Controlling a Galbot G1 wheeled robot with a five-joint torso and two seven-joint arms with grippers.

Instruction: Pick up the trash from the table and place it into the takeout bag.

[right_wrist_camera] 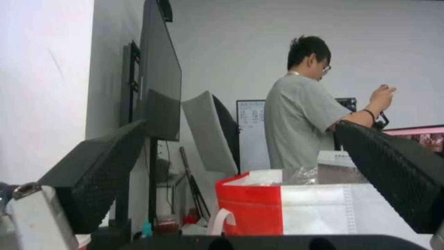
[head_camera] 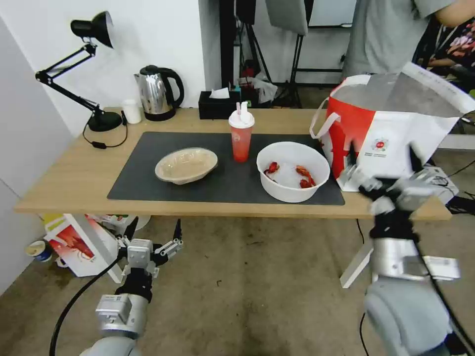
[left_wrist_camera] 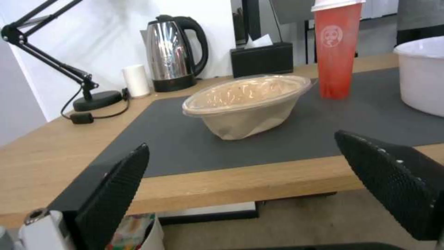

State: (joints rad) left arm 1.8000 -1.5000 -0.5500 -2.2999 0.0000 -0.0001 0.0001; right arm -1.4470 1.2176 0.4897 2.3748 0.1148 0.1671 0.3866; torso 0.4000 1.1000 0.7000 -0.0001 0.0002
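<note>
Table (head_camera: 74, 173): grey mat (head_camera: 148, 173) holds 3 trash items in row. Dish (head_camera: 186, 165) at left, cup (head_camera: 241, 136) in middle, bowl (head_camera: 293, 170) with crayfish shells at right. Bag (head_camera: 391, 133) stands open on table's right end, just beside bowl. Left gripper (head_camera: 154, 231): below table's front edge, jaws wide apart, empty. Right gripper (head_camera: 381, 160): in front of bag, jaws spread, empty.

Office-studio: monitor (right_wrist_camera: 159, 69), tripods (head_camera: 257, 54), whiteboard (right_wrist_camera: 252, 132).
</note>
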